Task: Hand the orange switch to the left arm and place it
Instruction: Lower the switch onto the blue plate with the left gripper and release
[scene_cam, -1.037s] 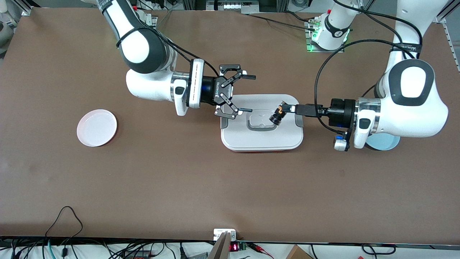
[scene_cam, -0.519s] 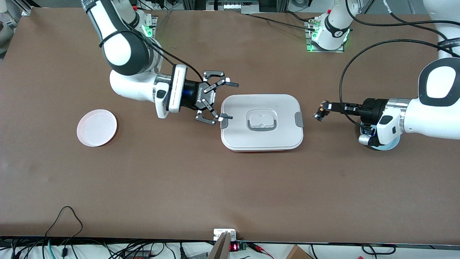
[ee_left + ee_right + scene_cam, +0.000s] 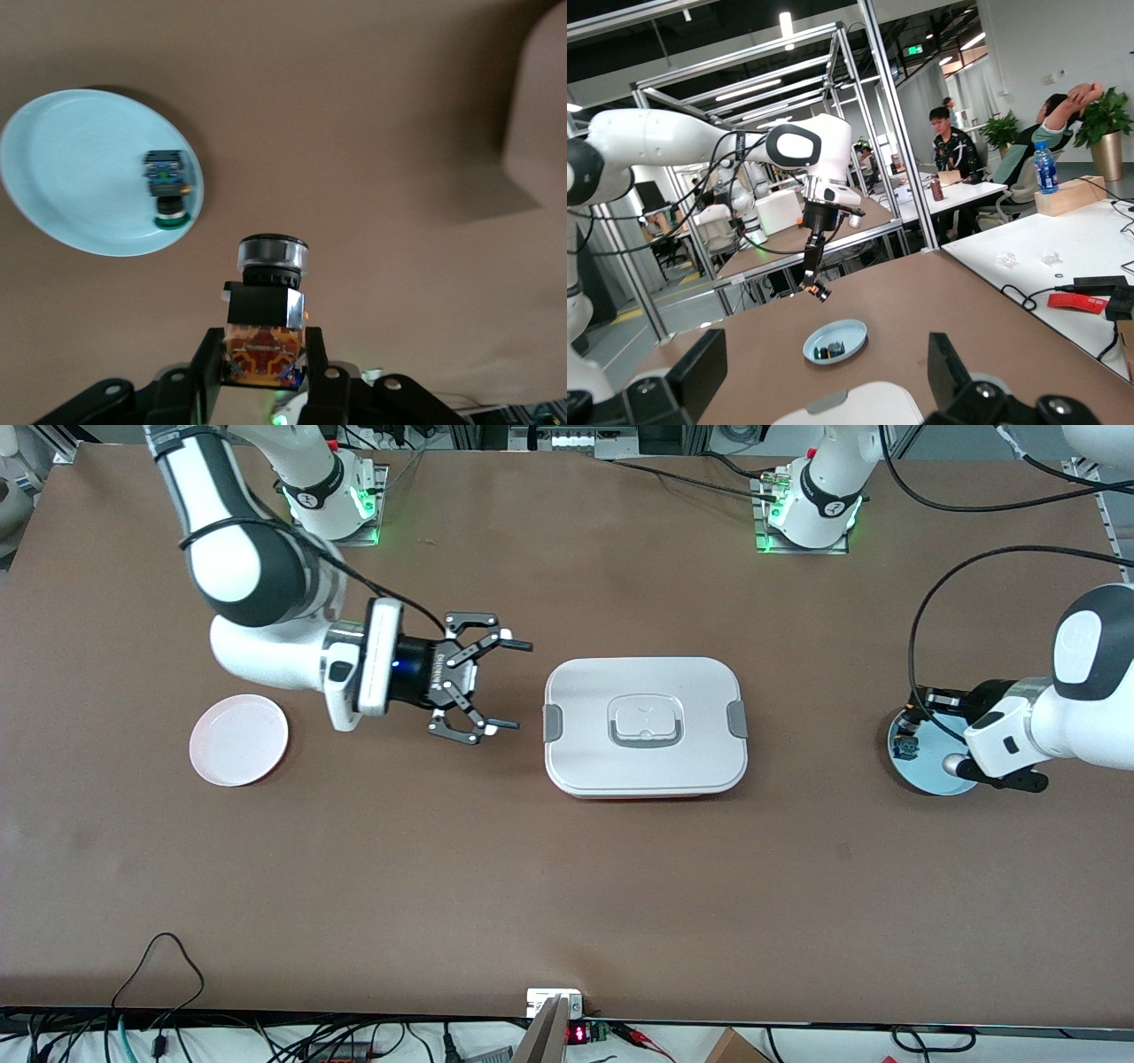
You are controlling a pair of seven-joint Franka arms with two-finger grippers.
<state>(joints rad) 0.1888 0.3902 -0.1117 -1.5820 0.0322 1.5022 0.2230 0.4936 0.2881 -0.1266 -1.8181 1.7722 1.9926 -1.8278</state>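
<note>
**Orange switch [image 3: 266, 323] clamped in the left gripper [image 3: 266, 359]; handover already made.**
We see it over the table beside the blue plate [image 3: 80, 177], at three o'clock of the box [image 3: 585, 691]. The right gripper [image 3: 523, 685] hangs spread wide at its nine. Next, we judge, the left must set the switch down on the blue plate. From the front, the left wrist only partly hides the switch and fingers.

Front view: left arm [image 3: 1054, 717] only partly hides its gripper and the orange switch.
</note>
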